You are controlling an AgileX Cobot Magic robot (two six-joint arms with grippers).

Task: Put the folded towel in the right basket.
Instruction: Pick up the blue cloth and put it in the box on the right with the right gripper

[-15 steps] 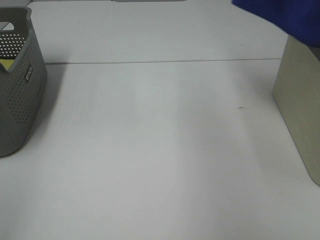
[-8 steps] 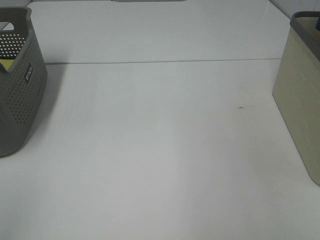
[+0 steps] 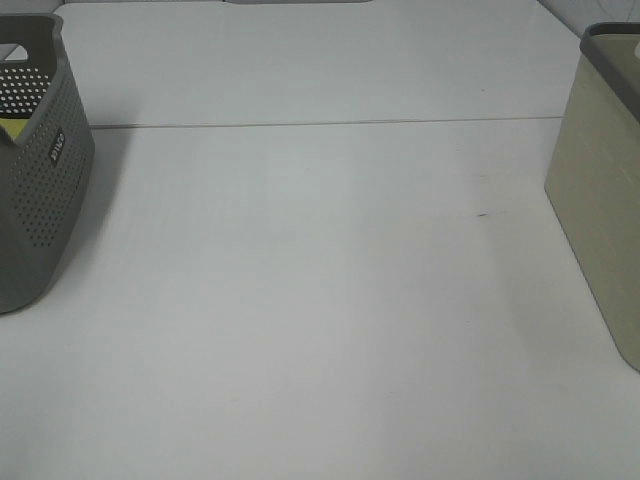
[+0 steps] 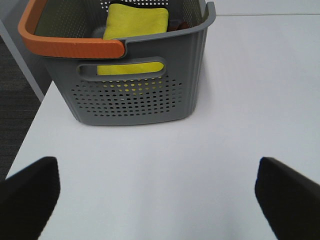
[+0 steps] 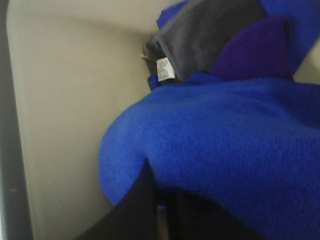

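Observation:
In the right wrist view my right gripper (image 5: 161,200) is shut on the folded blue towel (image 5: 225,145), which bulges over the dark fingers (image 5: 132,212). It hangs inside the beige right basket (image 5: 65,100), over a grey cloth (image 5: 205,35) and a purple cloth (image 5: 260,47). The exterior view shows only that basket's side (image 3: 600,210); towel and gripper are out of view there. My left gripper (image 4: 159,200) is open and empty above the table, facing the grey left basket (image 4: 130,95).
The grey perforated left basket (image 3: 40,180) has an orange handle (image 4: 65,47) and holds a yellow towel (image 4: 135,22). A seam (image 3: 320,124) runs across the white table. The table's left edge (image 4: 30,135) lies by the grey basket.
The blue towel was above the right basket's rim a second ago. It has dropped below the rim and no longer shows in the exterior view.

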